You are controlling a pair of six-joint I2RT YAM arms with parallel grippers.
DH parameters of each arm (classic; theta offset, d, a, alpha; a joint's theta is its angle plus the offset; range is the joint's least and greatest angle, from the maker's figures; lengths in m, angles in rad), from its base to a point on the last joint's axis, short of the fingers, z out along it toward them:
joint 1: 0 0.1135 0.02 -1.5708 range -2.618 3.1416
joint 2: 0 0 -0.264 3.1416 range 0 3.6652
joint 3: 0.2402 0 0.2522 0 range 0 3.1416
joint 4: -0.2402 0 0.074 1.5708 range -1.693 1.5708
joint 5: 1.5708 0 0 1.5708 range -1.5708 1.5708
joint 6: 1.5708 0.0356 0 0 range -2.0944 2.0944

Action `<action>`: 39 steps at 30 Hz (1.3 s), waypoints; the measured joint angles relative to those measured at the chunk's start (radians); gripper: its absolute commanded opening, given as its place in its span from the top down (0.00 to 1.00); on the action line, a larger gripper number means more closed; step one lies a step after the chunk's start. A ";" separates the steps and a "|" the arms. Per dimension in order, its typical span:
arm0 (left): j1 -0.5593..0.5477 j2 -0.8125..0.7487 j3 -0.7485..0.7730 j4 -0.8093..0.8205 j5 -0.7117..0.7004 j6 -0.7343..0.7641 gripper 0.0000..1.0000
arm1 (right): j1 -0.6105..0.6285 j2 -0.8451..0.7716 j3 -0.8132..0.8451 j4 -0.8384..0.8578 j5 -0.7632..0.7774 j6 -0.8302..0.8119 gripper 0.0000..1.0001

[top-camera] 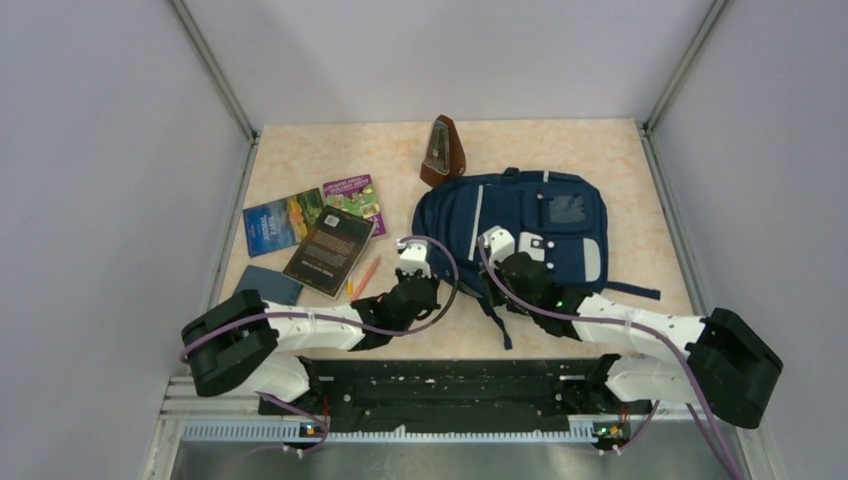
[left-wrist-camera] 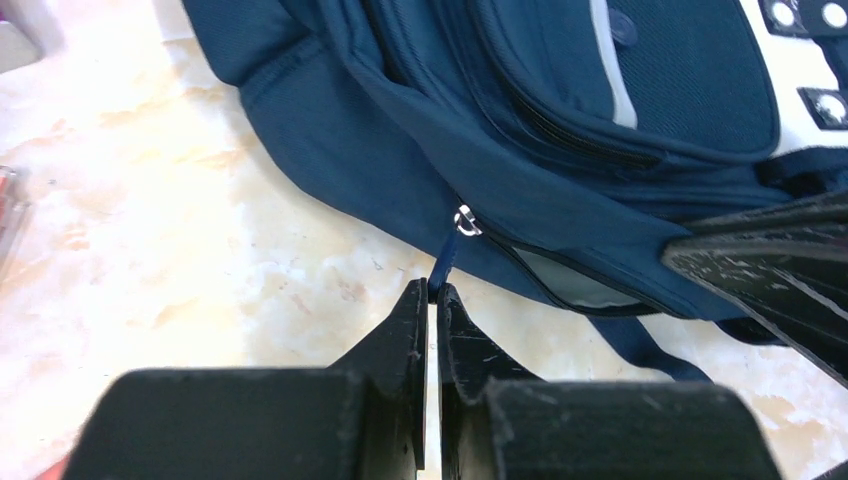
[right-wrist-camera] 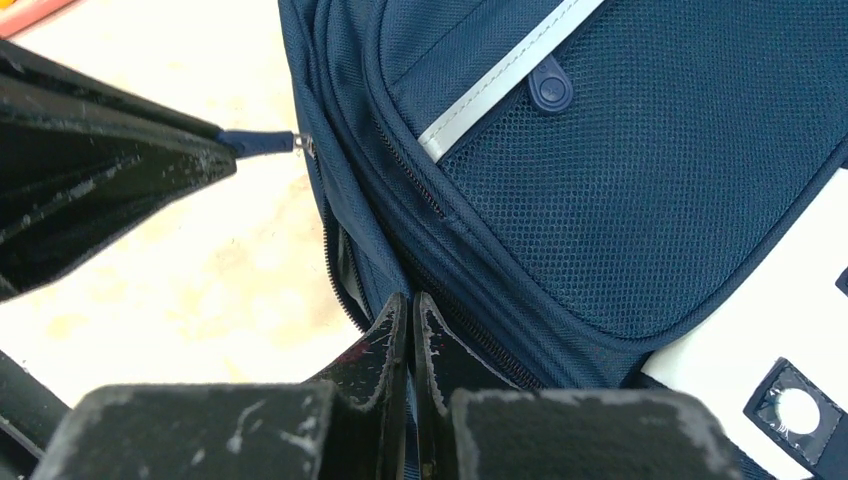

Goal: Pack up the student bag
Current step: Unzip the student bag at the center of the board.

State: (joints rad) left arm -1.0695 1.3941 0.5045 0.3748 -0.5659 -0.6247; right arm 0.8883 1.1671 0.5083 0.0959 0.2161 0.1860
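The student bag (top-camera: 520, 225) is a navy backpack lying flat at the middle right of the table. My left gripper (top-camera: 443, 283) sits at its near left edge. In the left wrist view it (left-wrist-camera: 433, 290) is shut on the blue zipper pull (left-wrist-camera: 445, 262), which hangs from a silver ring (left-wrist-camera: 466, 220). The zip is partly open and grey lining (left-wrist-camera: 575, 287) shows. My right gripper (top-camera: 485, 268) is close beside it. In the right wrist view it (right-wrist-camera: 411, 300) is shut on the bag's fabric edge (right-wrist-camera: 375, 245) by the zipper opening.
Left of the bag lie a blue book (top-camera: 285, 220), a purple book (top-camera: 352, 195), a dark book (top-camera: 330, 250), a grey-blue notebook (top-camera: 268, 283) and an orange pencil (top-camera: 365, 272). A brown metronome (top-camera: 441, 150) stands behind the bag. Grey walls close in three sides.
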 measured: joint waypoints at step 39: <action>0.272 0.084 0.146 0.025 -0.002 0.178 1.00 | 0.000 -0.390 -0.129 -0.153 -0.025 0.059 1.00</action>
State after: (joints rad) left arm -0.7979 1.4784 0.6502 0.3996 -0.5682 -0.4465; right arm 0.8883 0.7773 0.3790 -0.0566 0.1909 0.2451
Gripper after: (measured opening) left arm 0.064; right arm 0.006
